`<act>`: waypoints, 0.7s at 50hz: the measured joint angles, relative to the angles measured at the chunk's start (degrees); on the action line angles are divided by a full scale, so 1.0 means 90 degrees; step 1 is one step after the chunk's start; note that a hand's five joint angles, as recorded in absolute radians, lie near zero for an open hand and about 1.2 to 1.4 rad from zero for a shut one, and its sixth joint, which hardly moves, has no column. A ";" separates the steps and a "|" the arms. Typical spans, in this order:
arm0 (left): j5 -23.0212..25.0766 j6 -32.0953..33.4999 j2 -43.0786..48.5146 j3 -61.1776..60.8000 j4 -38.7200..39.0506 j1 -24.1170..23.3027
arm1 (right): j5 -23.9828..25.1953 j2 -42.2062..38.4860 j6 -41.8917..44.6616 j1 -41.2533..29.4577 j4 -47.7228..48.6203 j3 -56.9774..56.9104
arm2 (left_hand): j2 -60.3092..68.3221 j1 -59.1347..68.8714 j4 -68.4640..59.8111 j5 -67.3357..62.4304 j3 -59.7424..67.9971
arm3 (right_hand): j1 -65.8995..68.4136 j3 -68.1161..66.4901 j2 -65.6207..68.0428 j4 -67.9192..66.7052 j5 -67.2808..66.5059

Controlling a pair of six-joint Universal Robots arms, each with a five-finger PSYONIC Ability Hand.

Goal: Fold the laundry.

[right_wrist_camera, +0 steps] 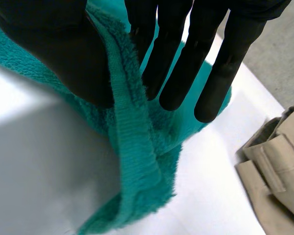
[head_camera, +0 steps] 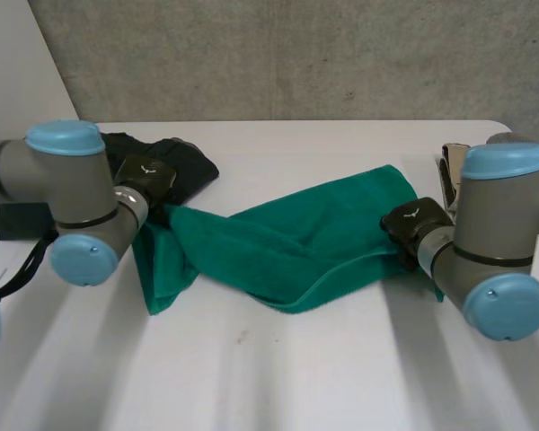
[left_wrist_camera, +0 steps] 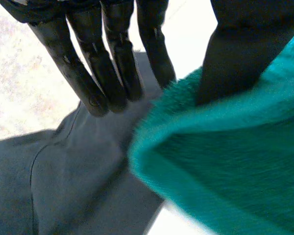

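Condition at inspection: the green towel (head_camera: 296,242) is lying slack and bunched across the middle of the white surface (head_camera: 278,386), running from about nine o'clock to three o'clock.

The left hand (head_camera: 148,180) is open at the nine o'clock end. In its wrist view the towel's edge is rising between the thumb and the straight fingers (left_wrist_camera: 108,73); I judge it not yet a pinch. That end is overlapping a black garment (head_camera: 184,162) heaped at ten o'clock.

The right hand (head_camera: 413,224) is gripping the three o'clock end, with the hemmed edge clamped between the thumb and the fingers (right_wrist_camera: 176,73). A folded beige garment (right_wrist_camera: 274,166) is sitting close by at two o'clock, apart from the towel.

Step in hand, as judged: drawing the towel out flat before the first fold.

Recommendations:
- Both hands should be lifting and parting evenly, so that the sag in the middle is taken up without twisting.
- The left hand has no hold yet; tension should be coming on gradually.
- The nine o'clock end should be lifted clear of the black garment, so that it is not dragged along.
- The towel should be laid down towards six o'clock, where the surface is bare.
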State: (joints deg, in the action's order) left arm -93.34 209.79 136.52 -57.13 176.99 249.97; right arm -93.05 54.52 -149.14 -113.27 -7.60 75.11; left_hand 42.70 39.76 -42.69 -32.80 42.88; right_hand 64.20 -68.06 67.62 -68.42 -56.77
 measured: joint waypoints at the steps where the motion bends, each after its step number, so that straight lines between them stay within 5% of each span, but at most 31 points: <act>1: -0.0102 0.0050 0.0082 0.0098 -0.0017 -0.0007 | -0.0033 -0.0035 0.0016 -0.0022 -0.0011 -0.0015 | -0.0751 -0.0787 0.0758 0.0757 -0.0743 | 0.0000 0.0000 -0.0001 0.0000 0.0004; 6: -0.0558 0.0167 -0.0036 0.0093 -0.0025 -0.0043 | -0.0147 -0.0164 0.0116 -0.0111 -0.0020 -0.0027 | -0.2946 -0.2691 0.2997 0.3029 -0.2987 | 0.0000 0.0000 -0.0001 0.0000 0.0000; 13: -0.0408 0.0101 -0.1308 -0.1321 0.0337 -0.0133 | -0.0078 -0.0087 0.0142 -0.0022 0.0000 0.0039 | -0.2958 -0.2666 0.3014 0.3052 -0.3017 | 0.0000 -0.0001 0.0000 0.0000 0.0000; 23: 0.0230 0.0429 -0.2633 -0.3509 0.0657 -0.0285 | 0.0031 -0.0046 0.0137 0.0066 -0.0033 0.0059 | -0.0058 0.0388 0.0064 0.0103 -0.0093 | 0.0000 -0.0001 0.0000 0.0000 0.0000; 35: 0.0349 0.1000 -0.2026 -0.3719 0.0789 0.0002 | 0.0064 -0.0067 0.0163 0.0003 -0.0123 0.0091 | -0.2243 -0.1856 0.2300 0.2349 -0.2271 | 0.0000 0.0000 0.0000 0.0000 -0.0001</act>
State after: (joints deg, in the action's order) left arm -90.20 218.79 118.29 -90.61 184.09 249.99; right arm -92.48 53.92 -147.68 -113.24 -8.70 75.93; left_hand 22.51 23.05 -21.99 -11.65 22.44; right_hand 64.20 -68.06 67.62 -68.42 -56.78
